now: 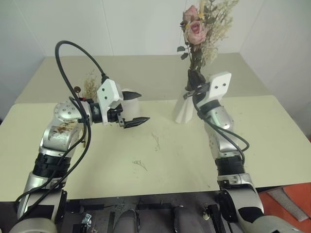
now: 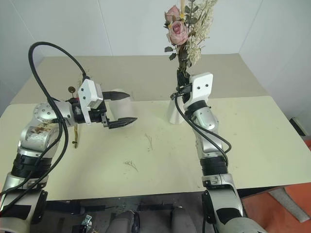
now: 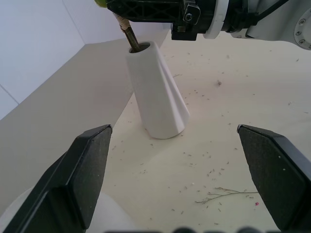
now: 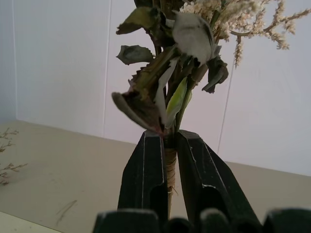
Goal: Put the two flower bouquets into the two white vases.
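The pink rose bouquet [image 1: 197, 29] stands upright with my right gripper [image 1: 195, 80] shut on its bound stem [image 4: 170, 170]. The stem's lower end sits in the mouth of the slanted cone vase [image 1: 184, 110], as the left wrist view shows [image 3: 158, 92]. My left gripper [image 1: 138, 108] hangs open to the left, one finger beside the rounded white vase [image 1: 131, 104] without touching it. The beige dried bouquet [image 1: 90, 85] lies behind my left arm, partly hidden.
Loose twig scraps [image 1: 141, 165] and crumbs dot the cream table [image 1: 272, 145] between the arms. A second table [image 1: 146, 68] adjoins behind, up to the white wall. An orange item [image 1: 291, 199] lies on the floor beyond the table's right front corner.
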